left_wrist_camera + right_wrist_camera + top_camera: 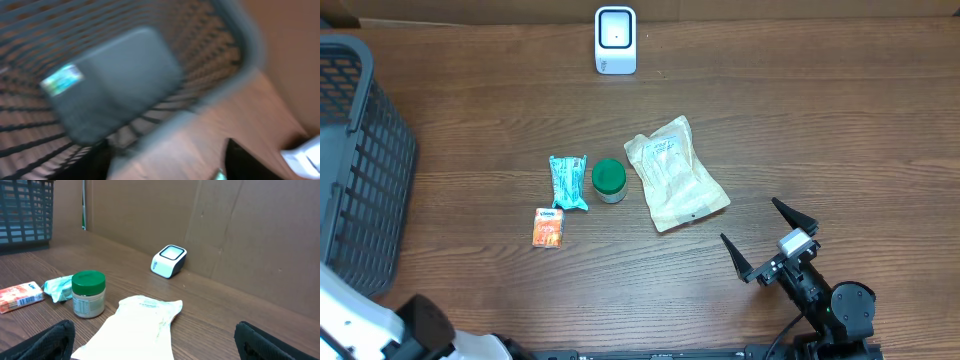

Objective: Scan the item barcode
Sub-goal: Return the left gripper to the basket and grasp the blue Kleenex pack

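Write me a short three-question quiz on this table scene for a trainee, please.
1. True or false: the jar stands between the teal packet and the beige pouch.
2. Which lies nearest the basket? A jar, B orange packet, C pouch.
3. Are the right arm's fingers open or shut?
Key: 1 true; 2 B; 3 open.
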